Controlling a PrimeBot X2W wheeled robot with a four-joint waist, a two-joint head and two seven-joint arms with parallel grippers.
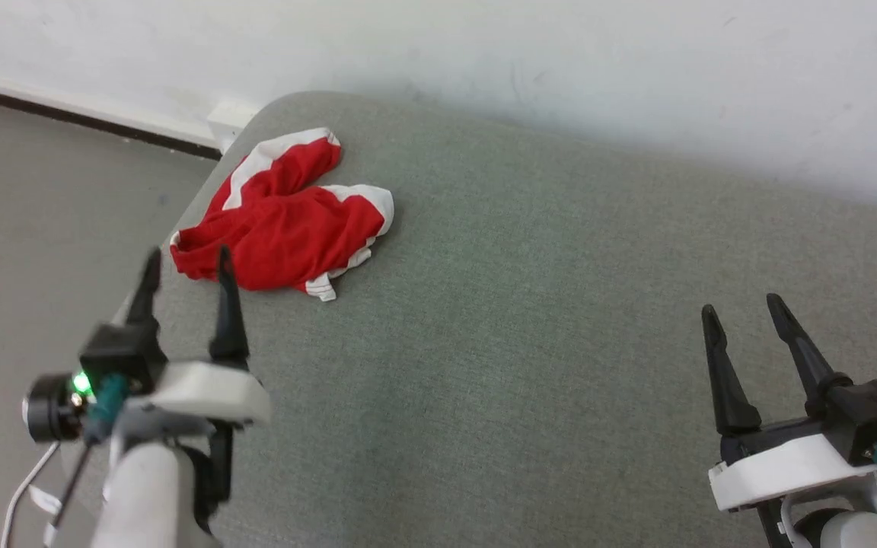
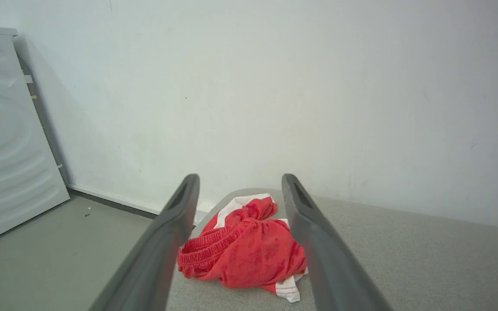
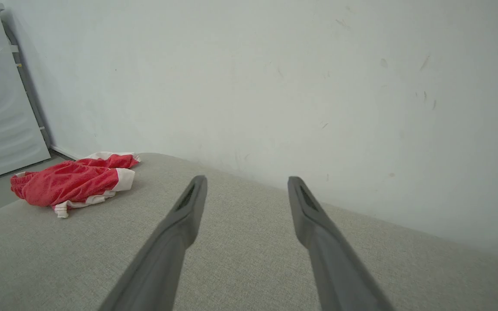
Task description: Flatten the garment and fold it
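Red shorts (image 1: 279, 228) with white trim lie crumpled in a heap near the far left corner of a grey padded surface (image 1: 530, 320).

a flat surface covered in grey-green woven fabric (image 1: 530, 327), with a rounded far corner, is set against a plain white painted wall (image 1: 560, 53), on which faint scuffs are seen. a smooth grey floor (image 1: 35, 190) is bordered at the wall by a dark strip (image 1: 81, 118). a white panel embossed with oval ridges (image 2: 7, 142) is stood beside the wall. the room is evenly lit.
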